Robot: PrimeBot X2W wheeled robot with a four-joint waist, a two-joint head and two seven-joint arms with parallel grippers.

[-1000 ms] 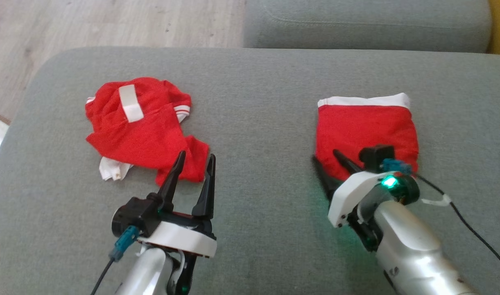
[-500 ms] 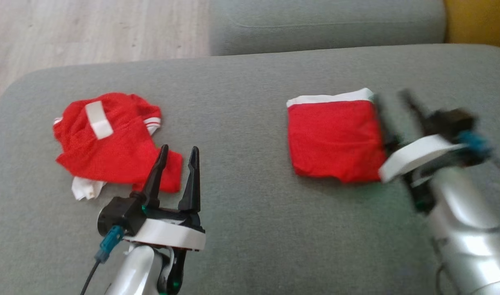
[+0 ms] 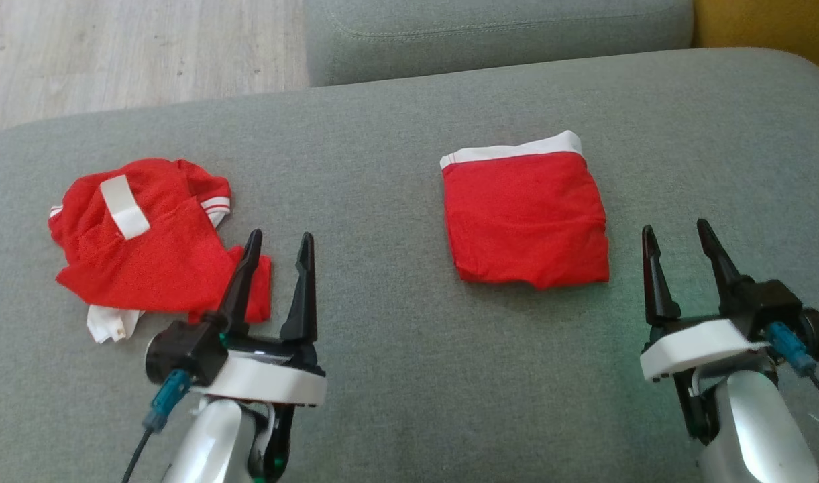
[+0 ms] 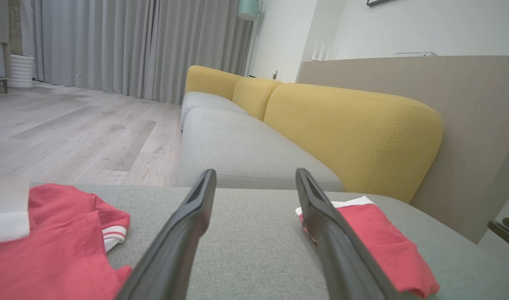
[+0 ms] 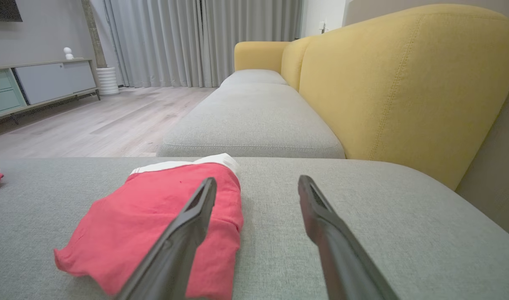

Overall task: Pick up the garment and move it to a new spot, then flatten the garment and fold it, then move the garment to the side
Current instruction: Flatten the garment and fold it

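Both my grippers are empty at this moment. The left gripper [image 3: 280, 235] has its 2 fingers spread with nothing between them, and it hovers low over the grey cushion [image 3: 396, 376], just beside the near right corner of the crumpled garment [image 3: 147, 255]. The right gripper [image 3: 675, 226] is also spread wide and grips nothing; it stands to the right of the folded garment [image 3: 524, 218], near it but not touching. This folded garment lies flat as a tidy square with its white band on the far edge, well apart from the crumpled one. I judge this piece is not finished yet, though the right arm is clear of it. The crumpled garment is a loose heap on the left part of the cushion, so I think it is the 1 to pick up afterwards, and the left gripper is placed well for that. I can read no brand or writing. A white strip [image 3: 122, 208] lies across the crumpled garment, but I see no letters on it.
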